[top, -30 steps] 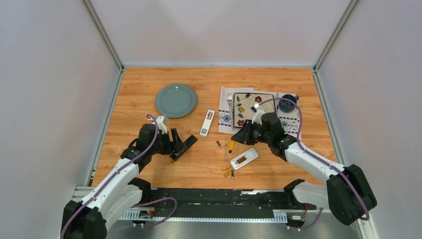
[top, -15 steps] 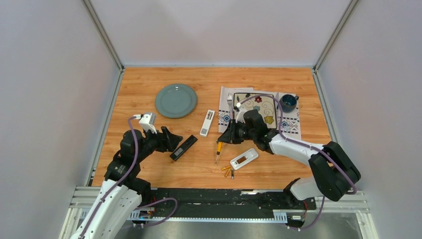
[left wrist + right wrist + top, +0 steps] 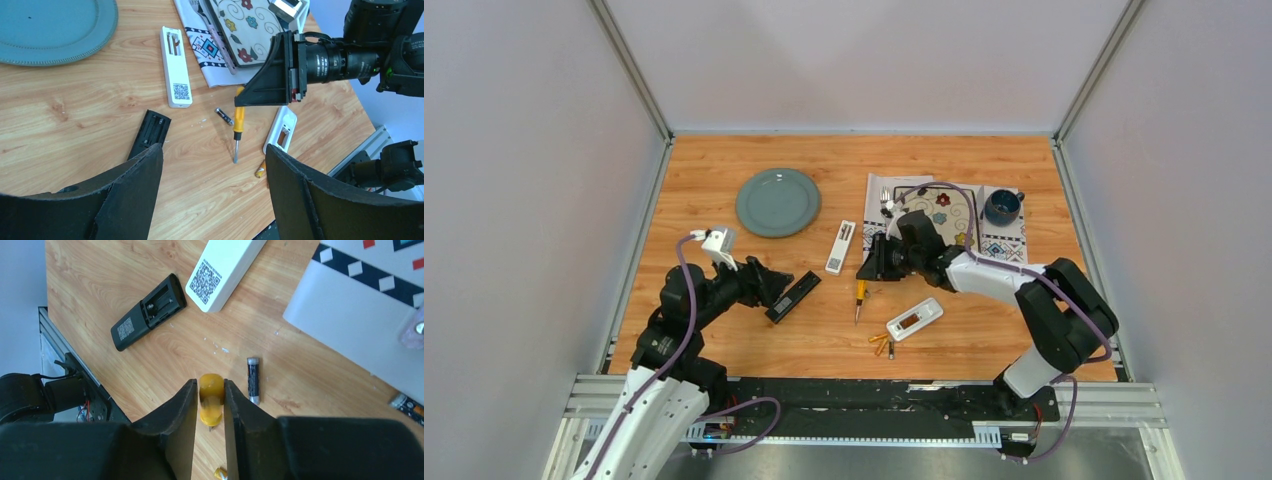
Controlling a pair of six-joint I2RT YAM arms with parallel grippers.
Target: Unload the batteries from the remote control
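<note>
My right gripper [image 3: 210, 385] is opening around the yellow handle of a screwdriver [image 3: 211, 399] and shows mid-table in the top view [image 3: 865, 272]. A dark grey battery [image 3: 253, 380] lies just right of it, also seen from the left wrist [image 3: 224, 116]. Gold-orange batteries [image 3: 879, 343] lie near the front, beside a white remote [image 3: 915, 319] with an open compartment. A black remote [image 3: 792, 297] lies back up with its bay open. My left gripper [image 3: 776, 283] is open and empty just left of it; its jaws stand wide [image 3: 214, 150]. A second white remote [image 3: 840, 247] lies behind.
A teal plate [image 3: 777, 201] sits at the back left. A patterned placemat [image 3: 879, 240] with a flowered plate [image 3: 944, 215], a fork [image 3: 886, 205] and a blue cup [image 3: 1003, 206] lies at the back right, under my right arm.
My right gripper has moved left with the screwdriver in it. My left gripper pulled back from the black remote and rose well up, then stayed still.
</note>
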